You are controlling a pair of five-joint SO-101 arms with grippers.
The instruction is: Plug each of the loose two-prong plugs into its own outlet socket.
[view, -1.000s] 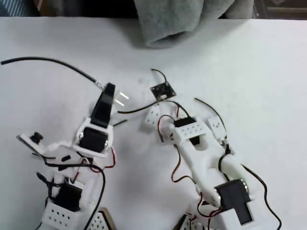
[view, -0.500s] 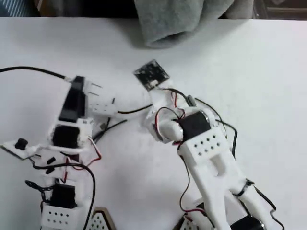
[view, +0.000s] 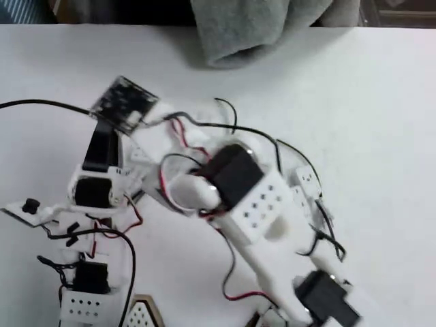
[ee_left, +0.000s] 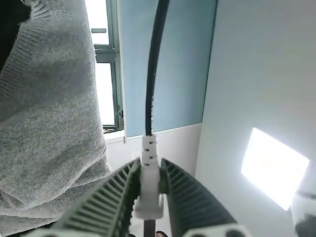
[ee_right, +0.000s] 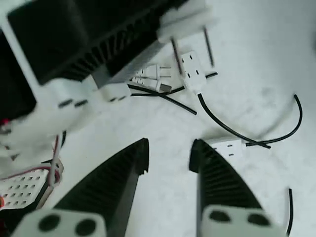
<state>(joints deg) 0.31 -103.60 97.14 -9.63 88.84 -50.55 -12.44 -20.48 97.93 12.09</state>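
My left gripper (ee_left: 148,177) is shut on a white two-prong plug (ee_left: 148,190), whose black cable (ee_left: 154,64) runs straight away from the jaws. In the high view this gripper (view: 102,146) sits at the table's left, with the right arm's wrist board (view: 126,103) just over its tip. My right gripper (ee_right: 168,150) is open and holds nothing. Beyond it hangs the held plug (ee_right: 182,19), prongs pointing down over a white outlet socket (ee_right: 190,69). A second socket (ee_right: 224,145) lies close to one right fingertip. A loose plug (ee_right: 153,79) lies on the table beside a third socket (ee_right: 111,91).
Grey knitted cloth (view: 238,27) hangs over the table's far edge. More white socket blocks (view: 306,178) with thin black leads lie right of the right arm's body (view: 235,177). The held plug's cable (view: 41,103) trails off the left edge.
The right arm has swung far left across the table until its wrist sits over the left gripper. The left arm first shifted left with its plug, then stayed put.
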